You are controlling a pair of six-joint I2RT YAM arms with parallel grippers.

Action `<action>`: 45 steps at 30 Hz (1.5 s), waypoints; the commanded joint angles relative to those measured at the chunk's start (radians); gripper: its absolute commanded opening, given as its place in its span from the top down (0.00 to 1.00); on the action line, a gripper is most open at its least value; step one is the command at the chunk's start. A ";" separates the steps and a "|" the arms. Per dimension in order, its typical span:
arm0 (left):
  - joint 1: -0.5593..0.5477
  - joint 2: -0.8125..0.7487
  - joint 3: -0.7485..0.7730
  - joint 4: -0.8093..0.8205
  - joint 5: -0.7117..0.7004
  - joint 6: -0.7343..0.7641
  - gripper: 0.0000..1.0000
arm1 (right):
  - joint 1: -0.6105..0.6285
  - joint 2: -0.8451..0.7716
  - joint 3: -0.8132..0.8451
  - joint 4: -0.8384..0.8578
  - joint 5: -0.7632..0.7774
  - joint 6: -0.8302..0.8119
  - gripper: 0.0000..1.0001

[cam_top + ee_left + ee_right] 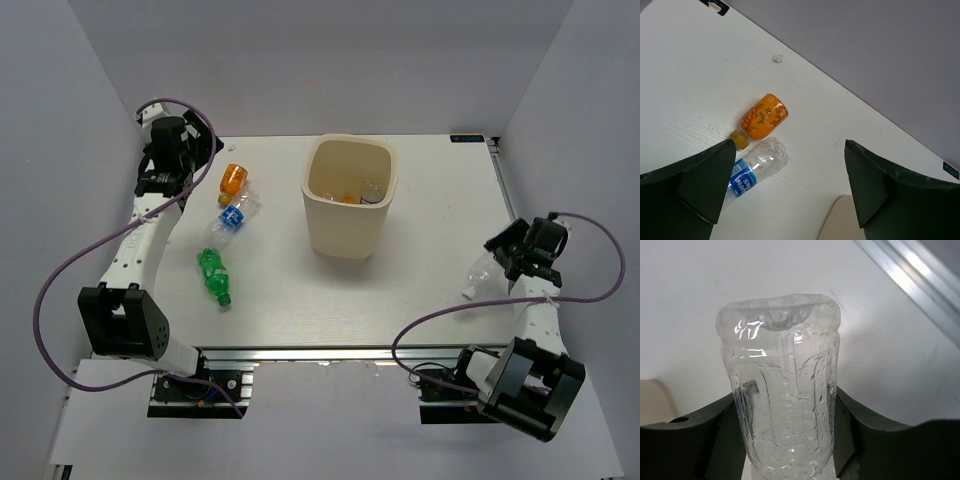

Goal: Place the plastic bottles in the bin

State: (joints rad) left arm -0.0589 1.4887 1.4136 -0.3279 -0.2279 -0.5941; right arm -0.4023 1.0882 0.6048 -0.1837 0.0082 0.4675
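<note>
The right hand (786, 415) is clamped on a clear bottle (782, 365), its neck sticking out of the grip, with the bin (345, 225) well off to that hand's left; the left hand (790, 170) gapes empty.

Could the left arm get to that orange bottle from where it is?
Probably yes: the left arm hangs close by the orange bottle, jaws open, nothing between; a blue-labelled bottle lies beside it.
</note>
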 commanded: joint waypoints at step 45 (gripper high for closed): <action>-0.002 -0.128 -0.614 -0.229 -0.067 -0.271 0.02 | 0.725 0.127 0.672 0.326 0.059 -0.311 0.11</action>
State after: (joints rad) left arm -0.0608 1.3457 0.8158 -0.6209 -0.3241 -0.8585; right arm 0.3908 1.2903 1.3468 0.1223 -0.0528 0.0750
